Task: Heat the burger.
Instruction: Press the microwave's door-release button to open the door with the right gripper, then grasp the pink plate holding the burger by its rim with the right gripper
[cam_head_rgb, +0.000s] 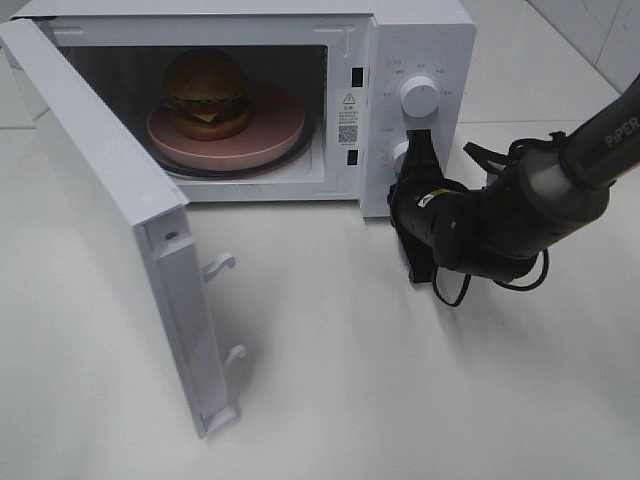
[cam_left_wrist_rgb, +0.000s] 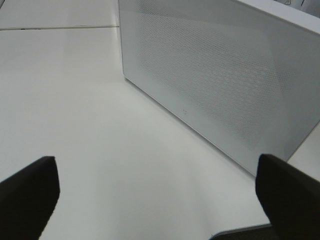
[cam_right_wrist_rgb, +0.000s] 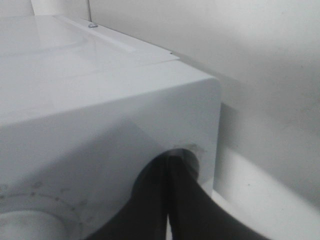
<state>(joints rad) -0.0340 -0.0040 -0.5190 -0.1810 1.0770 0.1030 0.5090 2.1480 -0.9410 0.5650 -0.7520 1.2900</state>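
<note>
Your right claw is pinched tight, its tip touching the lower knob. Your left claw is spread wide, holding nothing. The burger sits in the microwave, upper left.

surface: smooth white flat tabletop surface, thin grey seams crossing it into large panels | wall: white tiled wall with pale grout lines, at the far right corner in the high view | light: soft and even, no hard glare; faint blurred shadows on the surface
</note>
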